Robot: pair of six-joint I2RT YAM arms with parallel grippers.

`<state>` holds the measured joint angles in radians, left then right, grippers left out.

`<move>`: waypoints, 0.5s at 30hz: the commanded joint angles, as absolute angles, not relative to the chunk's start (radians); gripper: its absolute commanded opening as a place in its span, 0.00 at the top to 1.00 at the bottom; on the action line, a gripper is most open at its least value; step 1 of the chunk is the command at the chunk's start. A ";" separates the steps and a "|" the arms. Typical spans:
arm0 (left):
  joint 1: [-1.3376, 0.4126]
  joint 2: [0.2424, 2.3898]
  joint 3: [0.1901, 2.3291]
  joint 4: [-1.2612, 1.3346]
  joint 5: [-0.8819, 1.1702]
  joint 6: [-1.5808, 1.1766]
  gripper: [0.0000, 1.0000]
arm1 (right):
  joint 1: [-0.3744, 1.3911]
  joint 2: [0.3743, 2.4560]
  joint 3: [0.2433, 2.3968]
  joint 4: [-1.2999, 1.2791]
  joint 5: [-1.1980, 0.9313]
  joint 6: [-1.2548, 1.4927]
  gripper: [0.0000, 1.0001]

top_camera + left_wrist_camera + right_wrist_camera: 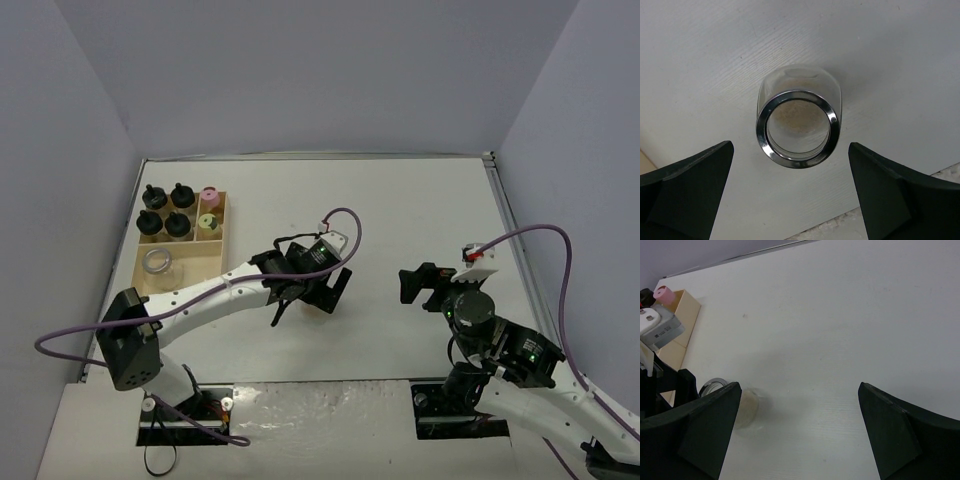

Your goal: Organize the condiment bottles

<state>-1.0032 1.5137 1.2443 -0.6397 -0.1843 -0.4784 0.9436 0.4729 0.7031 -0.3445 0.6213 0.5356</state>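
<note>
Looking over the table (400, 200), biggest things first: the tray (200, 274) sits at the far left with seven jars in it. Four black caps (165, 209) are bunched at its back left, the pink cap (209, 196) and green cap (208, 222) are in the right-hand cells, and one silver-lidded jar (157, 263) is in the long near cell.

The left arm (220, 293) stretches out to mid-table, while the right arm (520, 355) hangs back on its own side. The left gripper (790, 147) is spread wide and empty. The loose jar (799, 127) stands upright on the table between its fingers (687, 190), touching neither. The right gripper (799, 387) is spread too, holds nothing, and is well apart from that jar.

So one jar is left to bring home, and this looks like the reach for it. Now the danger! I can't quite tell how low the fingers sit against the glass. Closing up at the shiny lid ring could let the jar slip or pop out. If one finger lands first, the jar skids or tips and that tan filling goes with it. Later, setting it down in the near cell risks bumping its silver-lidded twin.
</note>
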 commanded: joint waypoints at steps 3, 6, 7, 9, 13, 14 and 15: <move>-1.012 1.565 1.320 -0.645 -0.156 -0.421 0.03 | 0.946 0.436 0.692 -0.335 0.674 0.570 0.00; -1.012 1.603 1.332 -0.644 -0.156 -0.405 0.03 | 0.946 0.424 0.692 -0.346 0.673 0.574 0.00; -1.012 1.615 1.338 -0.646 -0.158 -0.401 0.03 | 0.946 0.421 0.691 -0.349 0.673 0.575 0.00; -1.012 1.640 1.350 -0.651 -0.163 -0.399 0.03 | 0.946 0.419 0.691 -0.353 0.670 0.575 0.00; -1.012 1.666 1.358 -0.651 -0.163 -0.404 0.03 | 0.946 0.414 0.695 -0.359 0.669 0.575 0.00; -1.012 1.672 1.360 -0.658 -0.163 -0.409 0.04 | 0.946 0.413 0.696 -0.360 0.670 0.575 0.00; -1.011 1.677 1.363 -0.665 -0.163 -0.414 0.04 | 0.946 0.411 0.696 -0.362 0.671 0.575 0.00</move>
<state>-1.0061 1.6869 1.3042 -0.6540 -0.1551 -0.4191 0.9436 0.4106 0.6933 -0.3891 0.6262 0.5541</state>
